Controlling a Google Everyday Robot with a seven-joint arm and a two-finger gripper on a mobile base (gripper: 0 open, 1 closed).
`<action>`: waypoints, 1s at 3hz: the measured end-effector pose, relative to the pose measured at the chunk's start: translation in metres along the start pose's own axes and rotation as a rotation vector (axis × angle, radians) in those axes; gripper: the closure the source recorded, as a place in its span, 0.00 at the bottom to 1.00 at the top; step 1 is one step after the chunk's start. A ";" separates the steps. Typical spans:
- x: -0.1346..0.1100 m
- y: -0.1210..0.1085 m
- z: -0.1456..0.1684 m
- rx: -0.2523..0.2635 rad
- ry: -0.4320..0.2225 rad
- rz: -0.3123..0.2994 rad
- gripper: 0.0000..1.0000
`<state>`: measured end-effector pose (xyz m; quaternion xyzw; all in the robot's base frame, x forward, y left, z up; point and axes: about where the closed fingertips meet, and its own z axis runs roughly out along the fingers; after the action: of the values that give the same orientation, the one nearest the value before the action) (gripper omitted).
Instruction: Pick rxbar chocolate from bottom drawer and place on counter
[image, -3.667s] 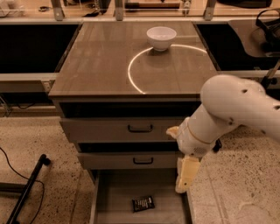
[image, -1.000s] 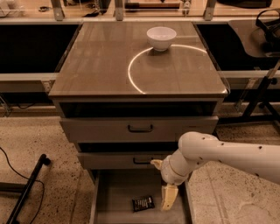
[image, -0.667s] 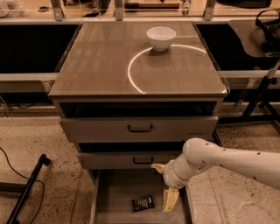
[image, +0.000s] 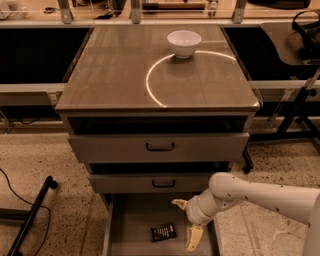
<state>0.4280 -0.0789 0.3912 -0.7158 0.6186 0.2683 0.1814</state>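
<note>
- My hand (image: 184, 224) sits low in the bottom drawer (image: 131, 216), fingers (image: 194, 239) spread wide, holding nothing.
- rxbar chocolate (image: 164, 232) lies flat on drawer floor, just beside hand.

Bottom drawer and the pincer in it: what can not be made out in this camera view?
- bottom drawer: front end cut off by the lower picture edge; right wall hidden by the arm.
- rxbar chocolate: on the drawer floor; lettering too small to read.
- pincer: hangs in the drawer, right of the bar; contact with the floor unclear.
- two upper drawers: insides too dark.
</note>
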 end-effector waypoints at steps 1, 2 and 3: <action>0.024 -0.002 0.045 -0.011 -0.007 0.048 0.00; 0.039 -0.008 0.079 -0.011 -0.005 0.100 0.00; 0.039 -0.008 0.079 -0.012 -0.005 0.100 0.00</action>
<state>0.4269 -0.0619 0.3043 -0.6844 0.6516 0.2823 0.1652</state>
